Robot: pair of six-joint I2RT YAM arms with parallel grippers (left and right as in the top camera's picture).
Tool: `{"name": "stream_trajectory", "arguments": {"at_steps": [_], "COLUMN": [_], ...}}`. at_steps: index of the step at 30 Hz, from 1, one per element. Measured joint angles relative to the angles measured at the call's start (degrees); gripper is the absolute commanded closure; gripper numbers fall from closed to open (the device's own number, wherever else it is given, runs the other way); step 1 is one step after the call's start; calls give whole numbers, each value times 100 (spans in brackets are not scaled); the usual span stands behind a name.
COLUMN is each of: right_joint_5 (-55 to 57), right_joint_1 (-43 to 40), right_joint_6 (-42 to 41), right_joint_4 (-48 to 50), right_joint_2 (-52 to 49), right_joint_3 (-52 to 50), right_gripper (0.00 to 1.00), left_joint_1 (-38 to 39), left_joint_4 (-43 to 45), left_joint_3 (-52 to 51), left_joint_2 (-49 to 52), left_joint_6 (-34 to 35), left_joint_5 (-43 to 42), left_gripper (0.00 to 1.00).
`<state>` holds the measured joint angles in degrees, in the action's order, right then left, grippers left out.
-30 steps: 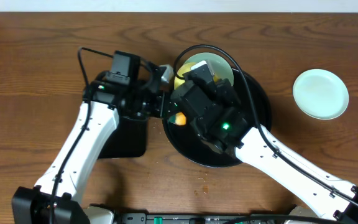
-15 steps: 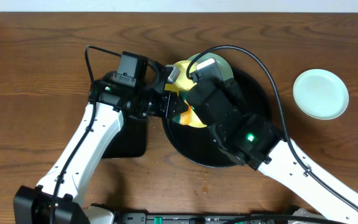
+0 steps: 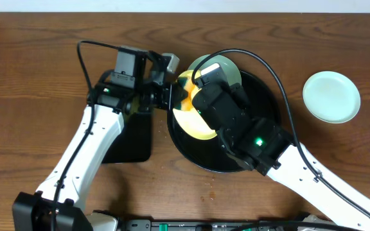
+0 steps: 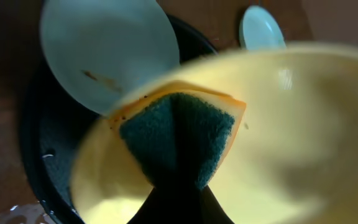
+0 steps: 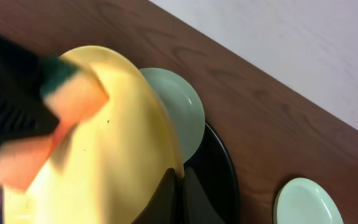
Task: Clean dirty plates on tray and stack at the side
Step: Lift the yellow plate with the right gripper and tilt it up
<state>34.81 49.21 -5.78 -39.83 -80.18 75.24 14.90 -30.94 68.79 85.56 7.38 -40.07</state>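
The right tool [image 5: 176,194] is clamped on the right rim of the yellow plate [image 3: 196,122] and holds it tilted above the round black tray [image 3: 265,106], its hollow face turned toward the left arm. The left tool [image 4: 178,183] is closed on a sponge [image 4: 179,134], orange-yellow with a dark green scouring side, and the sponge is pressed against that face of the plate. A second ago only a thin sliver of the yellow plate showed from overhead under the right arm, with the sponge low at the tray's left edge. Half a second ago part of the plate had come into sight. Now much more of its face is in view and the sponge sits higher on it, near the plate's upper left part, the left wrist having shifted toward the far side of the worktop [image 3: 44,51]. The right arm has stayed roughly where it was half a second ago. Behind the yellow plate a streaked mint plate [image 4: 104,50] lies flat in the far part of the round tray, brown marks on it, where it was before. A second mint plate [image 3: 331,96] rests on the worktop well to the right of the tray and has not moved. The rectangular black tray [image 3: 130,144] lies under the left arm, unchanged.
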Motion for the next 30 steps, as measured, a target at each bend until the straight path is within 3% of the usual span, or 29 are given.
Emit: {"name": "stream_trajectory", "arguments": {"at_steps": [17, 21, 25, 30], "right_joint_5": [-28, 197, 426, 457], "right_joint_1": [-1281, -1502, -1773, -1720], "right_joint_6": [-7, -9, -26, -120], "right_joint_4": [-273, -439, -553, -688], "right_joint_2": [0, 0, 0, 0], "right_joint_3": [0, 0, 0, 0], "right_gripper": [99, 99, 99, 99], "left_joint_1": [-914, -1102, -1150, -1150], "left_joint_4": [-326, -1021, -1674, -1878], "left_joint_3": [0, -2, -7, -7], "left_joint_2": [-341, -350, -350, -350], "left_joint_6": [334, 334, 343, 341], "left_joint_5": [-258, 479, 1749, 2610], "left_gripper": [92, 92, 92, 92]}}
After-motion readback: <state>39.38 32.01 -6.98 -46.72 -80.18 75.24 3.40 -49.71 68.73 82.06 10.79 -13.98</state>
